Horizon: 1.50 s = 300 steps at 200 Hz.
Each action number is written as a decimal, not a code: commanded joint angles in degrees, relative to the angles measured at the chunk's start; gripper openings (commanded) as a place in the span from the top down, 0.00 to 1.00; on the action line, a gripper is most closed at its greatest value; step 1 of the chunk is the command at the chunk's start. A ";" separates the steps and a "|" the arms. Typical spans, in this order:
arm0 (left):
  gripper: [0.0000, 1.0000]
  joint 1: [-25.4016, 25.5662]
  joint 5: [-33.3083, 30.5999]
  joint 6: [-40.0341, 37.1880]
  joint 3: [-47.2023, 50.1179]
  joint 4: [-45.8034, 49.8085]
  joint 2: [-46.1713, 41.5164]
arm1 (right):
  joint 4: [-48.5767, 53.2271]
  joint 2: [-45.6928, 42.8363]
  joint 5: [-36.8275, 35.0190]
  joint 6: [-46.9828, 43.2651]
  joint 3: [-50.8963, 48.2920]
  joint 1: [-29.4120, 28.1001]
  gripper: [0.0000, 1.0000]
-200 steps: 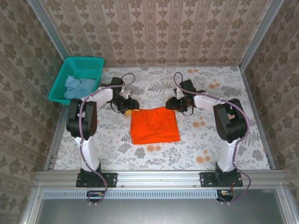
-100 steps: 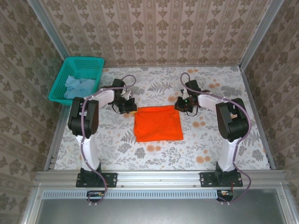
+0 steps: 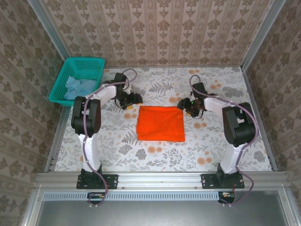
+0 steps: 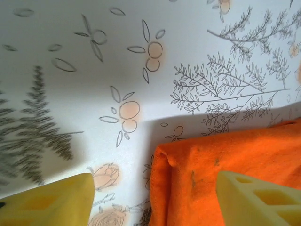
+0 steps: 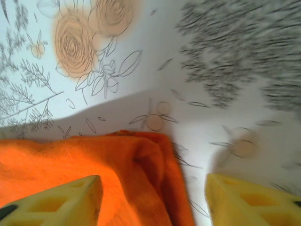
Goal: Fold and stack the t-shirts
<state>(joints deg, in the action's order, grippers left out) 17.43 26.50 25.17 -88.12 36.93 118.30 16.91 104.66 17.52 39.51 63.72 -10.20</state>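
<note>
1. White flower-printed table top (image 3: 211,146): it carries everything. The slick-looking surface is a risk in my view, because a folded garment could slide or skew if an arm brushes it.

2. Teal plastic mesh basket (image 3: 85,59): it sits at the far left corner, well apart from the fold. If the cloth inside is dragged out, it could catch on the mesh and tip or pull the basket along.

3. Bright orange short-sleeved t-shirt (image 3: 161,123): it lies folded into a neat rectangle mid-table, between the two arms. Its far corners are layered and slightly puffed in the wrist views (image 4: 235,150) (image 5: 94,155). A nudge there would likely spring the fold open.

4. Pale light-blue t-shirt (image 3: 79,87): it is crumpled inside the basket and not yet folded. If it is stacked off-centre, it may drag the orange one askew.

5. Left gripper (image 3: 134,100): it is just beside the far left corner of the orange shirt. Its yellow fingers (image 4: 47,202) are spread wide and clasp nothing. The corner lies between them, so lifting off at a slant could hook the hem.

6. Right gripper (image 3: 183,104): it is at the far right corner, with its fingers (image 5: 254,197) parted too and nothing held. The same snag risk applies to the doubled edge beneath.
</note>
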 commanded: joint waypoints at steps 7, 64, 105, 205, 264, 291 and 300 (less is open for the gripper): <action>0.27 1.03 -3.86 -0.84 -0.35 4.06 -7.80 | 0.93 -8.05 -2.97 5.28 -5.00 2.72 0.34; 0.21 8.33 -3.57 -4.08 11.48 0.61 -18.84 | 2.39 -12.19 1.39 -3.37 -11.10 -1.98 0.27; 0.08 13.29 -6.92 -1.86 18.11 -3.79 -24.22 | 4.34 -6.55 -2.74 -8.11 -8.75 -8.68 0.31; 0.04 15.88 -20.73 3.19 24.54 -5.33 -34.68 | 10.70 2.29 -15.62 -9.29 -1.94 -8.20 0.98; 0.04 15.88 -22.55 4.48 24.96 -2.31 -37.38 | 19.15 8.49 -19.80 -17.70 18.98 0.12 1.00; 0.04 15.79 -24.16 4.51 26.11 -1.40 -39.99 | 22.59 12.45 -21.39 -21.88 27.69 6.32 1.00; 0.04 15.79 -24.42 4.57 26.39 -1.17 -40.65 | 22.97 13.76 -22.34 -23.08 30.09 8.19 1.00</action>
<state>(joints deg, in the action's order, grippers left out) 33.34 4.40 28.73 -62.94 33.52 80.90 34.63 115.28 0.14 21.82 87.83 -6.90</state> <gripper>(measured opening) 0.961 0.062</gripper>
